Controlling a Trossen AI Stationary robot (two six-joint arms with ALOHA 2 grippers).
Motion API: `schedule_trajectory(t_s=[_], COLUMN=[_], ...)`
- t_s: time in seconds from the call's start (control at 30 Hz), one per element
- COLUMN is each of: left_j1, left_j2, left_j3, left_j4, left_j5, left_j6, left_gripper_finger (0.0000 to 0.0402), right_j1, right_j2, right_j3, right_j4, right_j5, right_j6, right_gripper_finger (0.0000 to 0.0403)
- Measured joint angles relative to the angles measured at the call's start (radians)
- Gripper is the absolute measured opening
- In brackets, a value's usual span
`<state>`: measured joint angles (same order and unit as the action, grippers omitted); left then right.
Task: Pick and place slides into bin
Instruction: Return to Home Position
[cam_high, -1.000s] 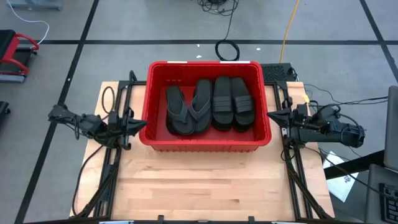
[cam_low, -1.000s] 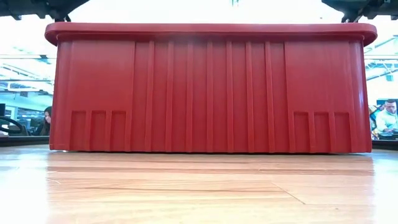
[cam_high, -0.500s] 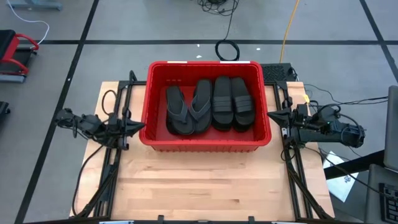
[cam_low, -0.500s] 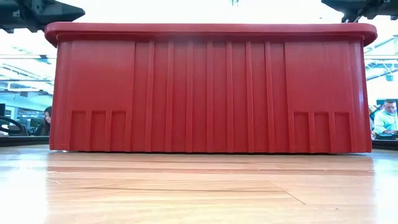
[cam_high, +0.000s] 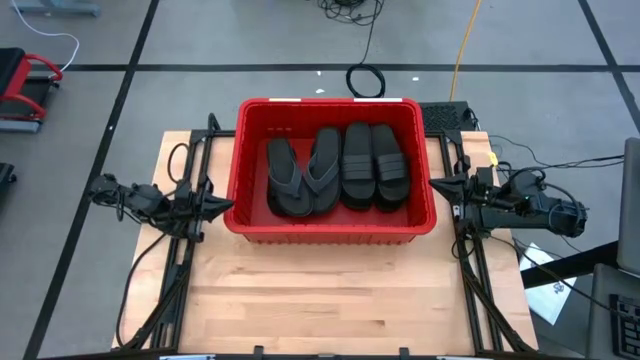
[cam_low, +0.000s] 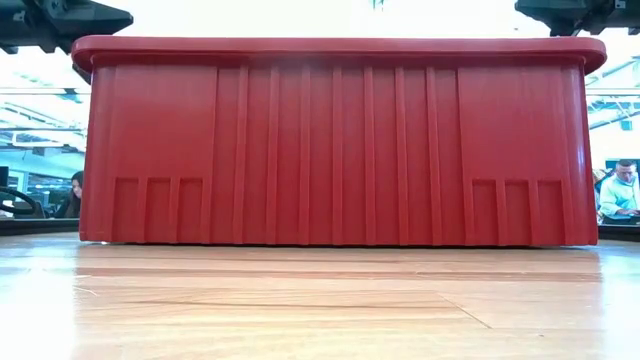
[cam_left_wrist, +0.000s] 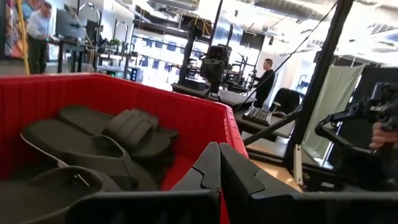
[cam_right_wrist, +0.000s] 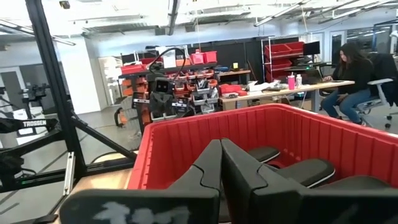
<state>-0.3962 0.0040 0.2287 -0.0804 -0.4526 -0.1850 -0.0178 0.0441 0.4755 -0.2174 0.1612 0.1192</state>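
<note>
The red bin (cam_high: 330, 225) stands at the table's far middle and fills the low view (cam_low: 340, 140). In it lie two thong flip-flops (cam_high: 300, 180) on the left and two ribbed-band slides (cam_high: 375, 165) on the right, side by side, flat on the bin's floor. My left gripper (cam_high: 224, 203) is shut and empty just outside the bin's left wall; its wrist view (cam_left_wrist: 219, 165) looks over the rim at the slides (cam_left_wrist: 127, 127). My right gripper (cam_high: 438, 187) is shut and empty just outside the bin's right wall, and it also shows in the right wrist view (cam_right_wrist: 221, 162).
Bare wooden tabletop (cam_high: 330, 290) lies in front of the bin. Black frame rails (cam_high: 180, 280) run along both sides of the table. Cables (cam_high: 365, 80) lie on the floor behind. People show in the room beyond (cam_low: 622, 190).
My left gripper has gone down a little beside the bin's left wall and drawn slightly toward the table's left edge, staying shut. The bin and the slides have not moved.
</note>
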Motion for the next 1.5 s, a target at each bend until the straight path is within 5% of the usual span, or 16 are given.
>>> schedule_trajectory(t_s=[1.5], left_j1=[0.000], left_j2=[0.000], left_j3=[0.000], left_j4=[0.002], left_j5=[0.008], left_j6=[-0.020], left_gripper_finger=[0.0019], right_j1=[0.000], right_j2=[0.000], right_j3=[0.000], right_j4=[-0.005], right_j5=[-0.005], right_j6=[0.019], right_gripper_finger=[0.0000])
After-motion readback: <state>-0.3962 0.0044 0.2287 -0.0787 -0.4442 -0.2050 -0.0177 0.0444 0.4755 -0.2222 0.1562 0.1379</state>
